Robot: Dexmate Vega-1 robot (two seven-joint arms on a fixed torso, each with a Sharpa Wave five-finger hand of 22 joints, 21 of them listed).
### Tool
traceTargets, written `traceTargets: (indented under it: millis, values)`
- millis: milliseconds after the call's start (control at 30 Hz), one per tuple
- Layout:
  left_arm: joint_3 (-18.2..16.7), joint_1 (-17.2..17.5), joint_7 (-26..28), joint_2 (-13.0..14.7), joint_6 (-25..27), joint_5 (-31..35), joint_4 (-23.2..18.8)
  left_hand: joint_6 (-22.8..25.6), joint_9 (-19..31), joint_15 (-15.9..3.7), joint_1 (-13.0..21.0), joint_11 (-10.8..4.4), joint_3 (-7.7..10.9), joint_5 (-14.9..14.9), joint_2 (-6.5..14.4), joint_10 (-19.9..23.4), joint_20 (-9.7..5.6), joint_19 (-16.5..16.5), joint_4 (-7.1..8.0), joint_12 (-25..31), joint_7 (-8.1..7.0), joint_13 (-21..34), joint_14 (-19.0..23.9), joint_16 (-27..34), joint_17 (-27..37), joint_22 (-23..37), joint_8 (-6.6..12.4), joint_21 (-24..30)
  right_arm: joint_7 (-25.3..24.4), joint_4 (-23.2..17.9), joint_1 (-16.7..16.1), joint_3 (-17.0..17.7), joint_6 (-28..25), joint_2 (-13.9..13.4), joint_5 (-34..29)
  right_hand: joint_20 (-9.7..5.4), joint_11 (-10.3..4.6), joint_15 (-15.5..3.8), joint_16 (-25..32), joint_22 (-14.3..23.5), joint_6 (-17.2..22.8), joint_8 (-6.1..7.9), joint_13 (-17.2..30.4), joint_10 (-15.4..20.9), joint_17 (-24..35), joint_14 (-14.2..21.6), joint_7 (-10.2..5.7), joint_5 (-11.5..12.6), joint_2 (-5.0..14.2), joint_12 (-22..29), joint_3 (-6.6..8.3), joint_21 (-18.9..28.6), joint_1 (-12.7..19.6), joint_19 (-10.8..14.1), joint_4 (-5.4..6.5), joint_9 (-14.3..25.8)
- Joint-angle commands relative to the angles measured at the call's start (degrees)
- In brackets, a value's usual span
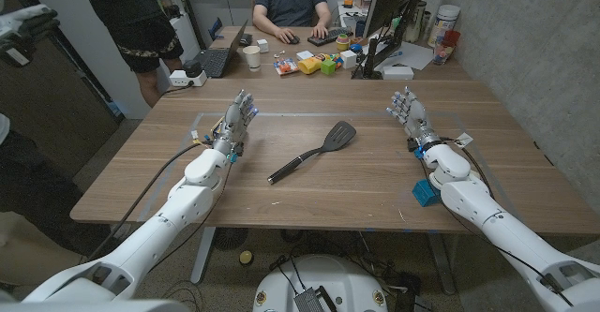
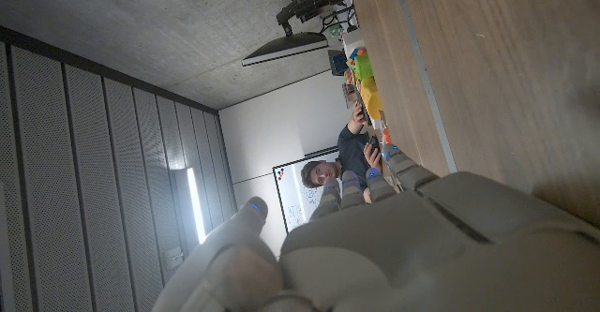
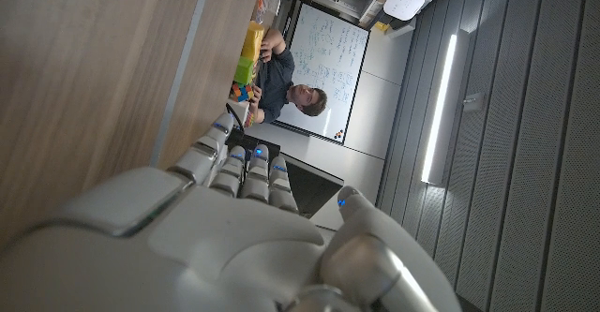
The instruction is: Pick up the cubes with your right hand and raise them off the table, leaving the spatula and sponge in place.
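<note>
A black spatula (image 1: pixel 314 150) lies at the middle of the wooden table (image 1: pixel 309 195), its blade pointing to the far right. A blue cube (image 1: pixel 425 192) sits near the table's front right, tight against the inner side of my right forearm and well behind the hand. My right hand (image 1: pixel 410 115) is at the far right of the table with its fingers apart and stretched away from me, holding nothing; its palm side shows in the right wrist view (image 3: pixel 216 237). My left hand (image 1: pixel 236 123) is likewise open at the far left, also seen from the palm side.
Behind the table stands a second desk (image 1: pixel 412 57) with a laptop (image 1: pixel 214 61), a paper cup (image 1: pixel 252 57), coloured toys (image 1: pixel 314 65) and a monitor (image 1: pixel 386 17). One person (image 1: pixel 291 7) sits there, another (image 1: pixel 136 22) stands at the far left.
</note>
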Motion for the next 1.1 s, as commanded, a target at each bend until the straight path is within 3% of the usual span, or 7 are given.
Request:
traceTargets:
  millis: [33,333,733,833,967,1100]
  values:
    - [-2.04,2.27,2.46,-3.39,1.49,5.17,-2.74,-0.13,0.06,-0.15,0.03,-0.15,0.38,0.30,5.66,-0.71,-0.21,-0.25,-0.10,0.22,0.18,0.24,-0.71,0.29,0.11,0.17,0.40,0.16,-3.71,-4.41,-2.28,1.82,-1.81,-3.45,-1.97,0.01,-0.05,-0.11,0.28,0.19,0.44,0.42,0.21,0.42,0.19,0.60,-0.18,0.26,3.29,0.35,0.38,0.34,0.12,0.44,-0.01,0.14]
    - [-3.24,1.91,1.50,-6.31,2.19,6.84,-2.02,-0.23,0.07,-0.21,0.05,-0.13,0.48,0.34,5.81,-0.89,-0.29,-0.33,-0.06,0.16,0.29,0.25,-0.90,0.32,0.11,0.17,0.34,0.15,-0.61,-1.90,-0.64,1.82,-1.32,-3.45,-0.68,-0.08,0.02,-0.21,0.27,0.19,0.43,0.41,0.21,0.48,0.17,0.55,-0.16,0.27,3.36,0.37,0.45,0.34,0.17,0.43,-0.03,0.14]
    - [-4.80,2.43,1.40,-7.89,2.40,8.62,-2.02,-0.21,0.07,-0.25,0.06,-0.10,0.58,0.37,5.89,-0.87,-0.36,-0.36,-0.05,0.18,0.31,0.26,-0.96,0.42,0.10,0.18,0.34,0.16,1.09,-0.03,0.77,1.13,-0.12,-3.13,-1.25,-0.39,0.22,-0.21,0.27,0.18,0.41,0.41,0.21,0.36,0.17,0.51,-0.15,0.26,3.39,0.34,0.50,0.38,0.19,0.50,-0.03,0.14]
    - [-5.06,2.45,1.18,-8.14,2.30,8.87,-1.93,-0.22,0.07,-0.26,0.06,-0.17,0.60,0.37,5.89,-0.88,-0.37,-0.36,-0.05,0.18,0.30,0.26,-0.97,0.44,0.10,0.18,0.34,0.17,-0.50,-0.89,0.22,1.08,0.46,-3.90,-3.30,-0.33,0.30,-0.16,0.27,0.18,0.38,0.40,0.21,0.27,0.17,0.47,-0.08,0.26,3.37,0.31,0.51,0.37,0.20,0.48,-0.04,0.14]
    - [-5.34,2.44,0.77,-8.22,2.48,9.14,-1.93,-0.24,0.07,-0.28,0.07,-0.16,0.62,0.38,5.88,-0.87,-0.37,-0.37,-0.05,0.18,0.31,0.26,-1.02,0.45,0.10,0.18,0.32,0.18,-5.53,-2.96,-1.36,1.53,2.06,-5.29,-8.49,1.10,0.15,0.80,0.47,0.18,0.87,0.57,0.21,0.52,0.09,1.08,-1.26,0.24,3.15,0.44,0.56,0.65,0.39,1.21,-0.23,0.14]
    - [-5.52,2.23,0.12,-8.35,2.68,9.22,-1.62,-0.22,0.07,-0.27,0.07,-0.10,0.64,0.38,5.87,-0.87,-0.39,-0.37,-0.05,0.19,0.25,0.26,-1.03,0.48,0.10,0.18,0.33,0.19,-10.24,-6.26,-3.51,2.63,1.86,-7.50,-13.09,1.44,0.23,0.43,0.86,0.16,2.64,1.05,0.19,2.16,-0.25,3.16,-1.28,0.33,3.41,0.91,1.56,1.37,2.00,3.72,-1.42,0.10]
